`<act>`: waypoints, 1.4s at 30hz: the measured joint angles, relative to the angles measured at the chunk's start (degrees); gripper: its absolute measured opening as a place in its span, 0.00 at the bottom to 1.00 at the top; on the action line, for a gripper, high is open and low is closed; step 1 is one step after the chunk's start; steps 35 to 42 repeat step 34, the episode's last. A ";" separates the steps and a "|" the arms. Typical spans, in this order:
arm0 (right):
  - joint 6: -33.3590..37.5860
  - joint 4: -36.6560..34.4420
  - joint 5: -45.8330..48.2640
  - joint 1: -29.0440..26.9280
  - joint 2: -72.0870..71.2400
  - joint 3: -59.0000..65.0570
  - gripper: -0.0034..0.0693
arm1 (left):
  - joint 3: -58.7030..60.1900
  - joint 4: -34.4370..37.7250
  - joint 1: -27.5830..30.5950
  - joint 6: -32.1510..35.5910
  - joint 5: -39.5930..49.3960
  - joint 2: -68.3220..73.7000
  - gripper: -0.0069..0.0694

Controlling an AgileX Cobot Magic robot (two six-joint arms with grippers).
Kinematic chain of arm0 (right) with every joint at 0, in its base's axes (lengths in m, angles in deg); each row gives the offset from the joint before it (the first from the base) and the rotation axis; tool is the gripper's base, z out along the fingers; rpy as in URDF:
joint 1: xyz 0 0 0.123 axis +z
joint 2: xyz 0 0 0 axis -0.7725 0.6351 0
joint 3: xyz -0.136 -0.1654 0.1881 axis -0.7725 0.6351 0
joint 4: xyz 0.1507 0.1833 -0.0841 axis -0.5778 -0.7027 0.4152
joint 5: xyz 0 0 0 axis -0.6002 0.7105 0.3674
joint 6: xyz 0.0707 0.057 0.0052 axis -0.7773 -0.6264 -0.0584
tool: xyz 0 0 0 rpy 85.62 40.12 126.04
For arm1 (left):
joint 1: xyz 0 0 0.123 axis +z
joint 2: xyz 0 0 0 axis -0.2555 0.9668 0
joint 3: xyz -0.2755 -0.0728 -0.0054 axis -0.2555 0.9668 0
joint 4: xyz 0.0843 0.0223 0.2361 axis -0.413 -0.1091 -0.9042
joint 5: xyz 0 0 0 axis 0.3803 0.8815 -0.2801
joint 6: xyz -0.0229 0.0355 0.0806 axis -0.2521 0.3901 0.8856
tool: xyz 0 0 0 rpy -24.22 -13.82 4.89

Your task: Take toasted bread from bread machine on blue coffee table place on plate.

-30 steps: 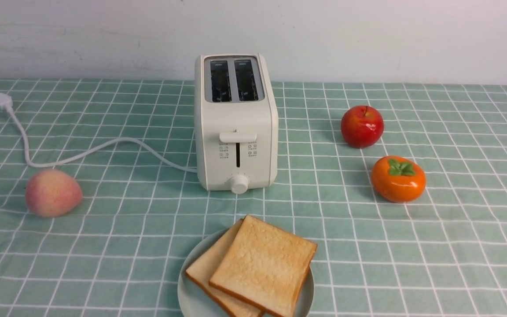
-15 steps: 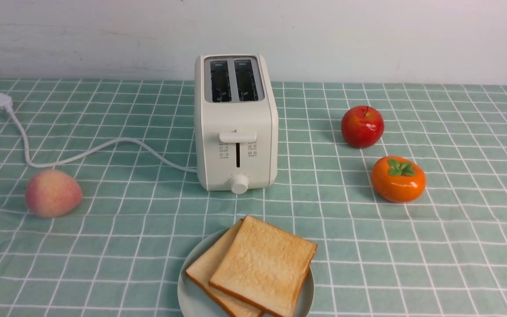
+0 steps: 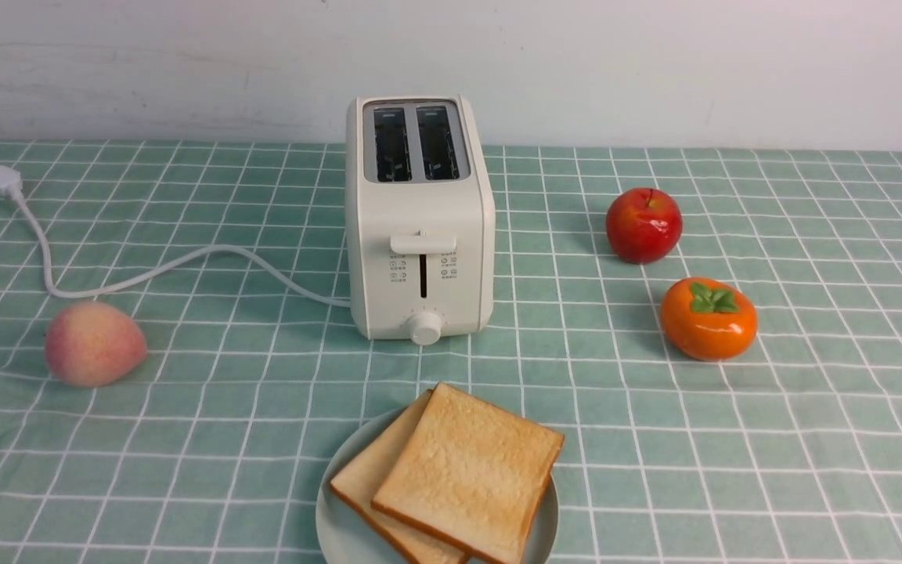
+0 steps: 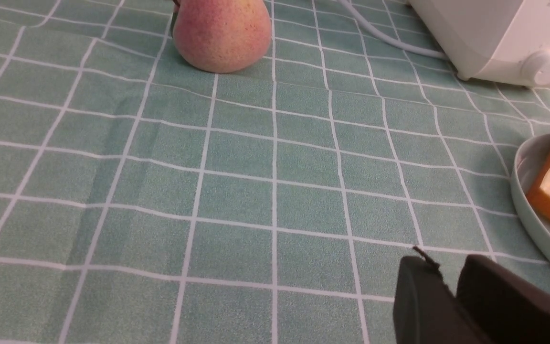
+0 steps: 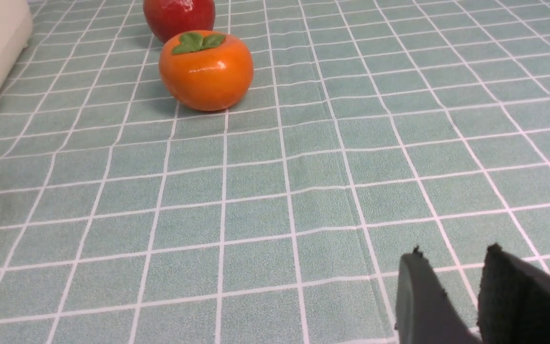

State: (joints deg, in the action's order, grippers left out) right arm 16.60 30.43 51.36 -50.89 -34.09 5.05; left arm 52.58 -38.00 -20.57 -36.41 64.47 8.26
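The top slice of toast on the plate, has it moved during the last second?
No. The top slice of toast keeps the same place against the plate rim and the toaster knob in the front view.

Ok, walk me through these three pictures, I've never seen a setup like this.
This is a two-armed robot at a table with a green checked cloth. The wide picture looks forward from between its arms, which are out of shot. It shows a white toaster with empty slots, two slices of toast stacked on a plate, a peach, an apple and a persimmon. The other two come from cameras on the wrists. The dark shapes at their edges are the left gripper and right gripper, both partly open and holding nothing.
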 joint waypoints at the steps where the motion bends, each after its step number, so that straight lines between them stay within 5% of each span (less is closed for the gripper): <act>1: 0.00 0.00 0.00 0.00 0.00 0.00 0.32 | 0.00 0.00 0.00 0.00 0.00 0.00 0.24; 42: 0.00 0.00 0.00 0.00 0.00 0.00 0.36 | 0.00 0.00 0.00 0.00 0.00 0.00 0.25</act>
